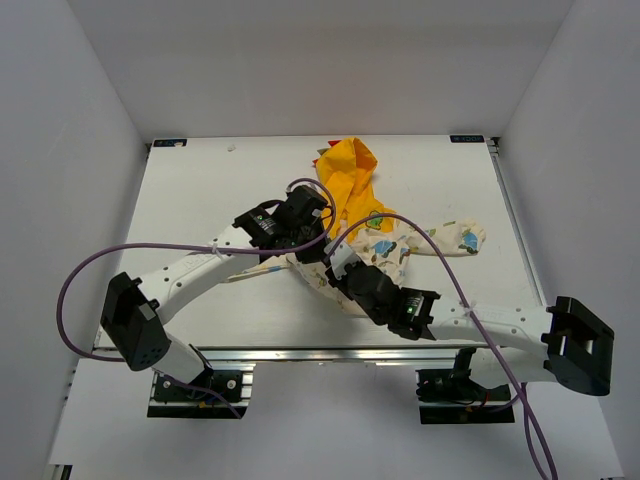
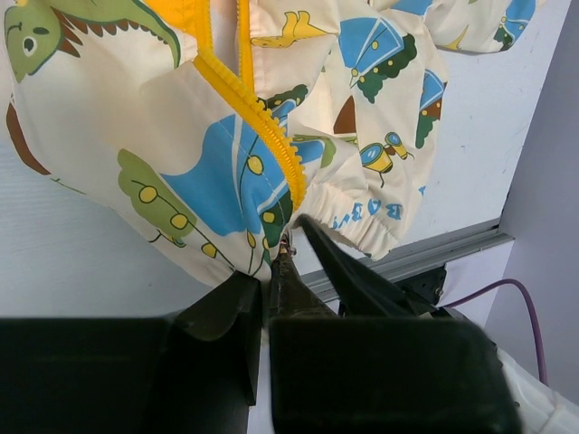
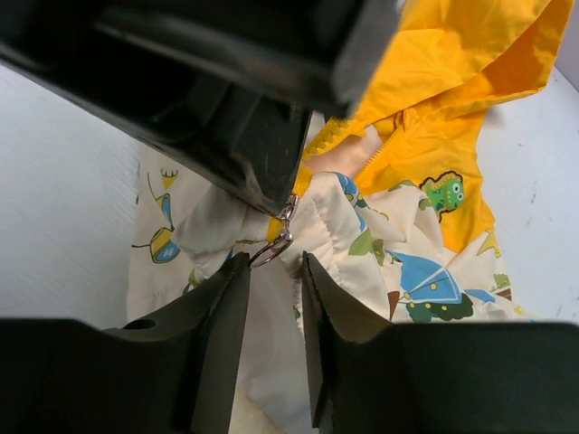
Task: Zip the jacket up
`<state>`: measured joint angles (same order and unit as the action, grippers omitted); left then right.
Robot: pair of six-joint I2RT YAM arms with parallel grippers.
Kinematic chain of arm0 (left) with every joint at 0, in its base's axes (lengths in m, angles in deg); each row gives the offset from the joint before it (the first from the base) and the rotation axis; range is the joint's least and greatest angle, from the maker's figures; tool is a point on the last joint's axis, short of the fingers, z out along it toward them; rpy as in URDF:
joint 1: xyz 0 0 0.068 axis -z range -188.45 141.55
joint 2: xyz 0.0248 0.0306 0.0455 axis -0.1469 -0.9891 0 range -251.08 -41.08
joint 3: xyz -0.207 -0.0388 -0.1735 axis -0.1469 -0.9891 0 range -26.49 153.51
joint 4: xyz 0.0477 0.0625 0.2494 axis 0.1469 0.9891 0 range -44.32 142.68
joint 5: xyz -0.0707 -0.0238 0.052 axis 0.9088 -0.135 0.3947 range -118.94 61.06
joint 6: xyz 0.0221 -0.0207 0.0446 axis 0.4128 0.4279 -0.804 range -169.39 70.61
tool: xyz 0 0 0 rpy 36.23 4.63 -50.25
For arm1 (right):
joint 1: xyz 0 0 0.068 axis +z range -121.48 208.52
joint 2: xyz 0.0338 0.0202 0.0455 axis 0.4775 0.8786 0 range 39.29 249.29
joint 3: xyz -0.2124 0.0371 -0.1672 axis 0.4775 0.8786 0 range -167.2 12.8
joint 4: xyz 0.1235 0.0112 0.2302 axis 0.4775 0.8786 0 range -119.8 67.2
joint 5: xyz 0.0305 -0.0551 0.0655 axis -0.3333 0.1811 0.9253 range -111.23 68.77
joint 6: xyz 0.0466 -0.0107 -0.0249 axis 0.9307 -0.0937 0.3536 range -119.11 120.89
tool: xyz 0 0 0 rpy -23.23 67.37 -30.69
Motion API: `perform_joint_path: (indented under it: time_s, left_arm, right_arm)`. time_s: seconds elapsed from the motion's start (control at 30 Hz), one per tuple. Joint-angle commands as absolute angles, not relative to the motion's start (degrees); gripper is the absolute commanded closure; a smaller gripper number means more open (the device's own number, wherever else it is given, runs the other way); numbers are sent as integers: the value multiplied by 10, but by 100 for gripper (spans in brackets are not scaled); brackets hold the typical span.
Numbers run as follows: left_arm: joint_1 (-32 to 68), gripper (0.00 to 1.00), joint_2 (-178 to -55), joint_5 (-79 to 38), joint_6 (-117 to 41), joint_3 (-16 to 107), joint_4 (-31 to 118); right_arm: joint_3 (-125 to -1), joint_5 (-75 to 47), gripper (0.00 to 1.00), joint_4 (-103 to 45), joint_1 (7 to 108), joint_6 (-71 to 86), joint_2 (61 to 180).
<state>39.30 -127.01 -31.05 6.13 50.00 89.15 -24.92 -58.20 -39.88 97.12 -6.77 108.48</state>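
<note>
Your right gripper (image 3: 275, 264) stands parted and holds nothing, with the pull ring (image 3: 271, 250) right at its mouth. Your left gripper (image 2: 281, 256) is clenched on the jacket (image 2: 136, 154) hem just beside that ring. Beyond the ring, the zipper (image 2: 258, 122) runs away toward the hood (image 1: 350, 180), so I judge the right arm should draw along that line.

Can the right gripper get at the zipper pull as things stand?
Likely yes. The zipper pull hangs right at the tips of the open right gripper, nothing between. The left gripper, clamping the jacket hem close by, crowds it.
</note>
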Motion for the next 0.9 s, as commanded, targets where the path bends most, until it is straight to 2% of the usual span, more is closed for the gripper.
perform_joint_path:
  time_s: [0.0,0.17,0.3,0.37,0.6,0.87]
  left_arm:
    - [394,100,-1237,-309,61,497,879]
    - [394,100,-1237,-307,59,489,874]
    - [394,100,-1240,-313,47,483,877]
    - [394,100,-1240,-318,40,480,879]
    - [394,100,-1241,-314,9,466,867]
    - [394,100,-1239,-311,-35,447,871]
  right_arm:
    - [-261,-568,66,-432,971,-63,1080]
    - [-260,-568,82,-417,971,-61,1064]
    - [-265,-543,91,-390,971,-62,1043]
    - [-269,-523,100,-372,971,-62,1034]
    - [-286,-498,100,-326,969,-61,1035]
    - [-320,-569,100,-337,968,-73,1044]
